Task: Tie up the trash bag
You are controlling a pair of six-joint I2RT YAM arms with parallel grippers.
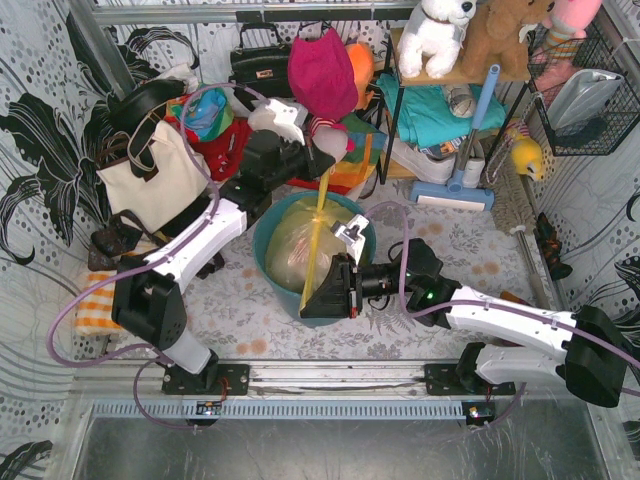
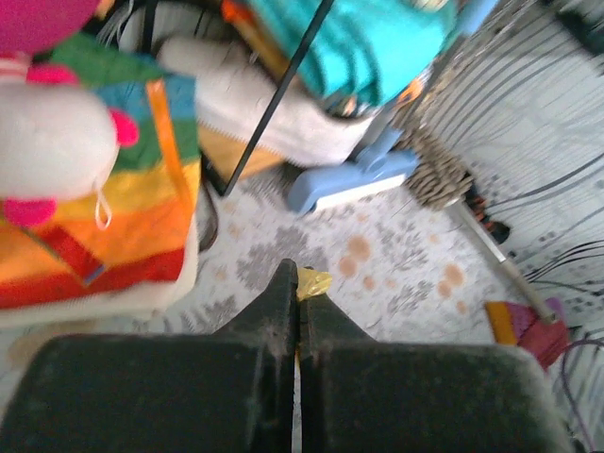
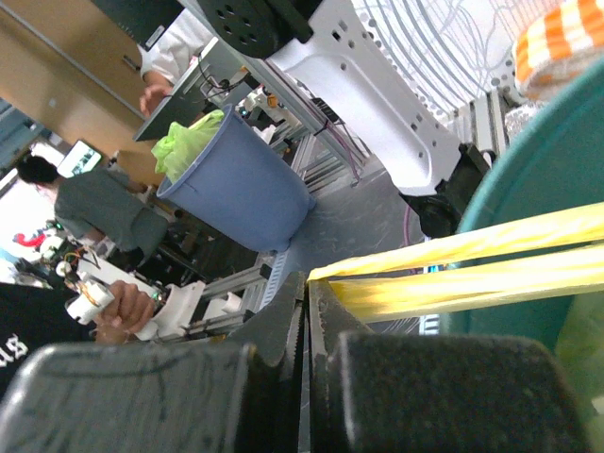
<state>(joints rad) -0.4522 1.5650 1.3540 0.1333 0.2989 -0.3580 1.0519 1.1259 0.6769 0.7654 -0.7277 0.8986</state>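
Trash bag (image 1: 285, 245) sits in the teal bin (image 1: 368, 245) between the arms. We note the left gripper (image 2: 300, 283) pressed together on a yellow scrap of the bag, and the right gripper (image 3: 307, 288) pinching two yellow strips (image 3: 472, 269) drawn from the bag across the bin's rim.

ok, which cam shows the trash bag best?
Top external: the trash bag sits in the teal bin, with one yellow strip pulled taut between the left gripper and right gripper, both shut on it. Left wrist shows only a pinched yellow scrap; right wrist, two strips leaving the jaws.
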